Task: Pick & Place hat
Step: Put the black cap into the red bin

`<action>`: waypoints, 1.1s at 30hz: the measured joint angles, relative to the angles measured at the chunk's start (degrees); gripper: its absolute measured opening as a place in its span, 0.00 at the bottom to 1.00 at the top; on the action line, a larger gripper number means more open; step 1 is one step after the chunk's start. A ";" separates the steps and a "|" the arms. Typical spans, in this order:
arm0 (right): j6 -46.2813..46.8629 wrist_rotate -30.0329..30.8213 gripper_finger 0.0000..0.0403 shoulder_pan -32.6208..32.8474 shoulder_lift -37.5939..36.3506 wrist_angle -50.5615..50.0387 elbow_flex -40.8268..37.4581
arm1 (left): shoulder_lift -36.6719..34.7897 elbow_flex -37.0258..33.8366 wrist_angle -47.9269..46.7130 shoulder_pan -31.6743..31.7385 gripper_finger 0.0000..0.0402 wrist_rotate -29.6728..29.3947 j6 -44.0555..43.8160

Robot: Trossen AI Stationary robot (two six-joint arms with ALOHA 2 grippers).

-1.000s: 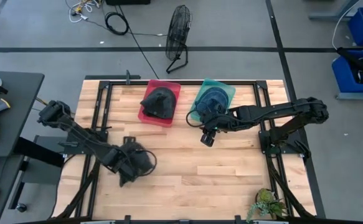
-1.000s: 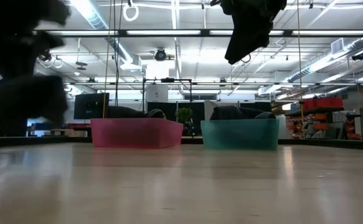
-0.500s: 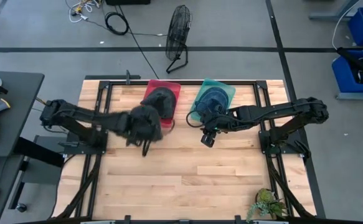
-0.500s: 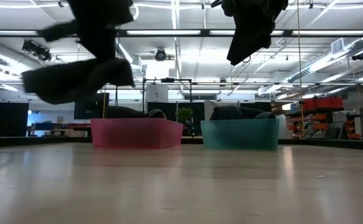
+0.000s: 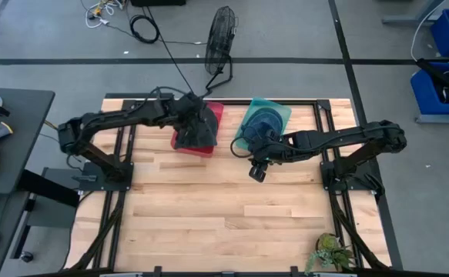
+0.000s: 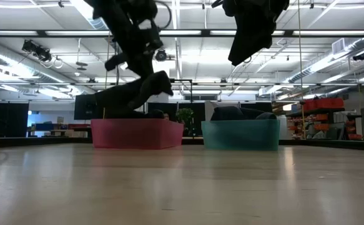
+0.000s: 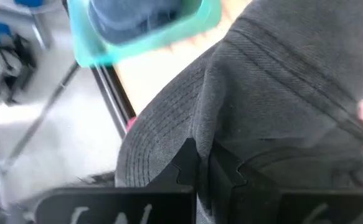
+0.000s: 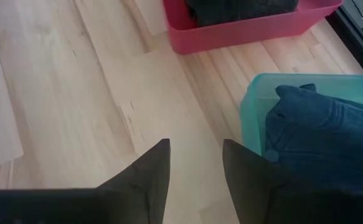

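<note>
A dark grey hat [image 5: 197, 127] hangs from my left gripper [image 5: 184, 114] over the red bin [image 5: 216, 112] at the table's far side. In the low view the hat [image 6: 135, 94] sits just above the red bin [image 6: 137, 134]; whether it touches what lies inside I cannot tell. Another dark hat [image 8: 240, 9] lies in that bin. My right gripper [image 5: 256, 171] hovers open above the table, in front of the teal bin [image 5: 276, 112], touching nothing. Its fingers stand apart in the right wrist view [image 8: 195, 168]. My left gripper [image 7: 204, 169] is shut on the grey hat, pinching a ridge of its cloth [image 7: 207, 134] between the two fingers, beside the brim [image 7: 150, 149]. One layer or several, I cannot tell. The hat [image 7: 274, 93] hangs forward of and below the fingers, off the table.
The teal bin [image 8: 293, 84] holds a blue hat [image 8: 318, 130] and stands right of the red bin [image 8: 243, 34]. Bare wooden table [image 5: 232, 223] stretches toward the near edge. A small plant [image 5: 330, 252] sits at the near right corner. A fan [image 5: 220, 46] stands on the floor beyond the table.
My left gripper has swung the hat from the table's near left area toward the far edge and to the right, ending over the red bin. It has stayed shut on the hat, which travelled clear of the table. My right arm has kept still.
</note>
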 joint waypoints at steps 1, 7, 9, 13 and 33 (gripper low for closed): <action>0.05 0.02 0.37 0.00 -0.01 -0.03 0.00 | 0.78 0.00 0.21 1.16 0.03 0.58 -0.42; 0.21 0.46 0.37 0.00 -0.03 -0.43 -0.02 | 7.19 0.00 3.85 4.62 0.03 0.63 -0.79; 0.20 0.46 0.37 0.00 -0.03 -0.48 -0.02 | 9.43 0.00 5.07 4.78 0.03 0.69 -0.72; 0.21 0.46 0.37 0.00 -0.03 -0.52 -0.02 | 13.49 0.06 5.57 4.77 0.05 0.63 -3.28; 0.42 0.44 0.37 0.00 -0.03 -0.42 -0.02 | 12.28 -0.09 2.66 3.79 0.33 -6.08 -14.74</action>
